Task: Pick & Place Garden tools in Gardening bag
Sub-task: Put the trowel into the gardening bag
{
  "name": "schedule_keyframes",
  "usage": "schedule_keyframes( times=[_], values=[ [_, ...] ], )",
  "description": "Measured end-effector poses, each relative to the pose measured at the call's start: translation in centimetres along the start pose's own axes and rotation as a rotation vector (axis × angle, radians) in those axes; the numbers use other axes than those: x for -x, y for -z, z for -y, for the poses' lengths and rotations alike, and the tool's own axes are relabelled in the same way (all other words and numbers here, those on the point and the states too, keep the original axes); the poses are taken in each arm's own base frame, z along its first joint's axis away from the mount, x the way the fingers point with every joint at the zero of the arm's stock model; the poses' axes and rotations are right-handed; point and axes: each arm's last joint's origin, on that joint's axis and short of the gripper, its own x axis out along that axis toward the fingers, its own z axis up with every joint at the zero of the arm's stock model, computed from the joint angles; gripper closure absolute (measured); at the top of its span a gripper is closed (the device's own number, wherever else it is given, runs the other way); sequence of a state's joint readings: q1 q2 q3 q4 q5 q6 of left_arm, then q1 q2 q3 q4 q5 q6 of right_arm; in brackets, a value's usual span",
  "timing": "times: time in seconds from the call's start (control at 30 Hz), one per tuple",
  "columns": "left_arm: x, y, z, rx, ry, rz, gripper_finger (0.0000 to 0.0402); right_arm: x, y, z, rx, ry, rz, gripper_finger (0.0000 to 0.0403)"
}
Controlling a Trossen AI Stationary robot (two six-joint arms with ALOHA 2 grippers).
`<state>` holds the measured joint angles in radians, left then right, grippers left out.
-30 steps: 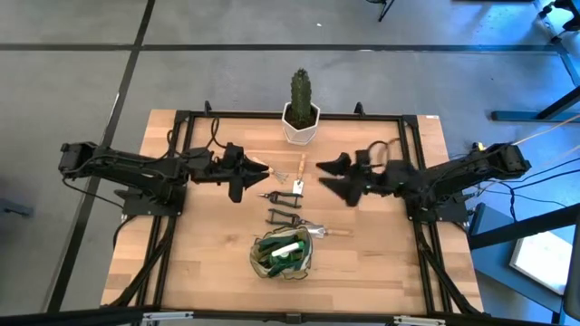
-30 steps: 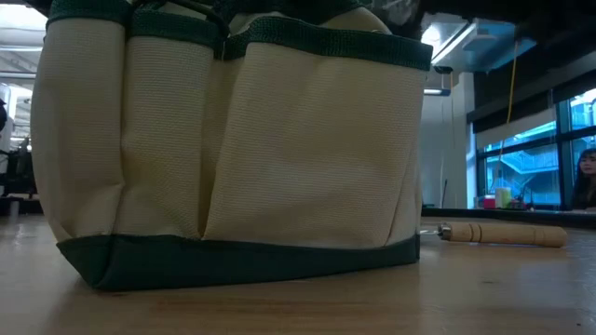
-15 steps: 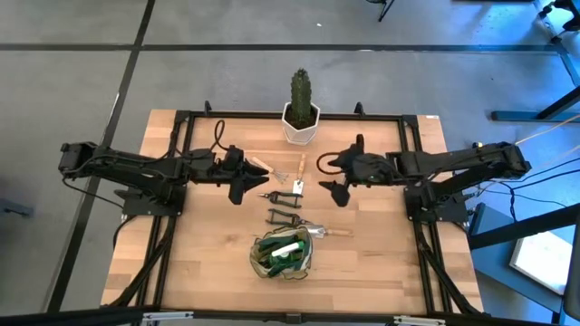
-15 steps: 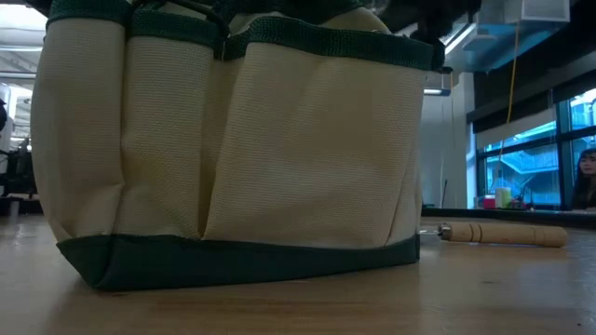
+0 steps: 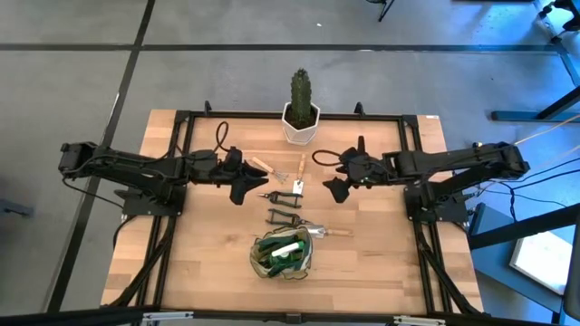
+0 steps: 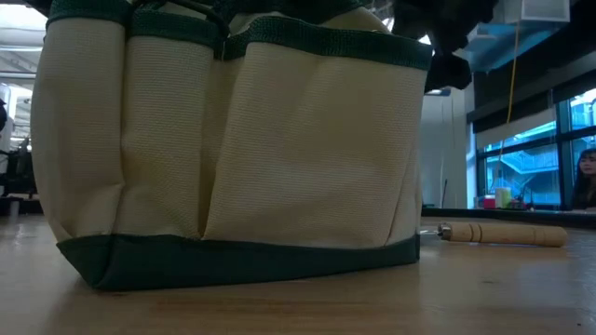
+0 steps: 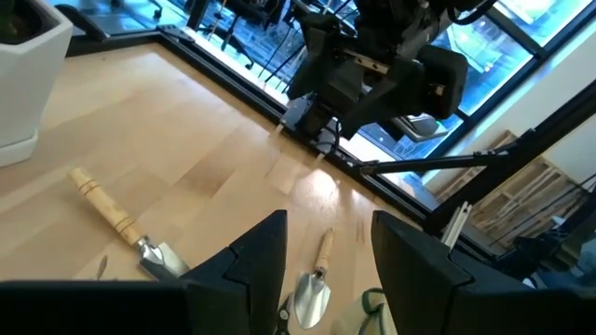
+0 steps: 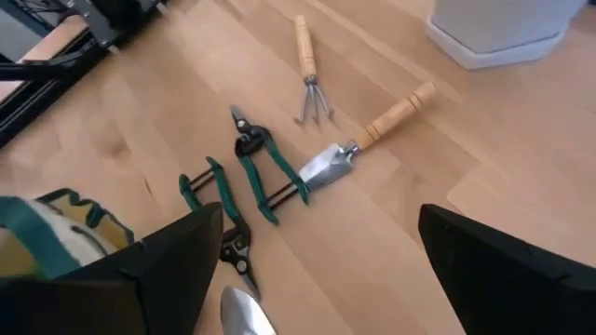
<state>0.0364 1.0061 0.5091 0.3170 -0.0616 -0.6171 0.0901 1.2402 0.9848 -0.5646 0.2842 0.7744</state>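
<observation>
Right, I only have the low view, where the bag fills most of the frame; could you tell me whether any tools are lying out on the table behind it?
Observer: Yes. Beyond the gardening bag lie a fork, a trowel and green-handled shears.
Operator: Thank you. Is the right gripper holding anything?
Observer: No. The right gripper is open and empty, just beside those tools.
Operator: And the left one, please?
Observer: The left gripper is open and empty too, on the opposite side of the tools.
</observation>
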Motion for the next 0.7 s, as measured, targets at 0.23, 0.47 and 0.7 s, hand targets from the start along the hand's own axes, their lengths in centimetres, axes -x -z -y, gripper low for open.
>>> schedule_keyframes(
  times=[0.23,0.47,0.7],
  values=[
    [0.0,0.1,-0.1,0.003,-0.01,-0.003,0.0249,-1.5,0.7,-0.5,0.189,-0.073,-0.127,0.0048],
    [0.0,0.1,0.0,0.051,0.004,-0.018,0.0249,-1.8,1.0,-0.7,0.301,-0.147,-0.185,0.0071],
    [0.0,0.2,0.0,0.056,0.002,-0.022,0.0249,-2.2,0.1,0.3,0.17,-0.097,-0.166,0.0089]
  ],
)
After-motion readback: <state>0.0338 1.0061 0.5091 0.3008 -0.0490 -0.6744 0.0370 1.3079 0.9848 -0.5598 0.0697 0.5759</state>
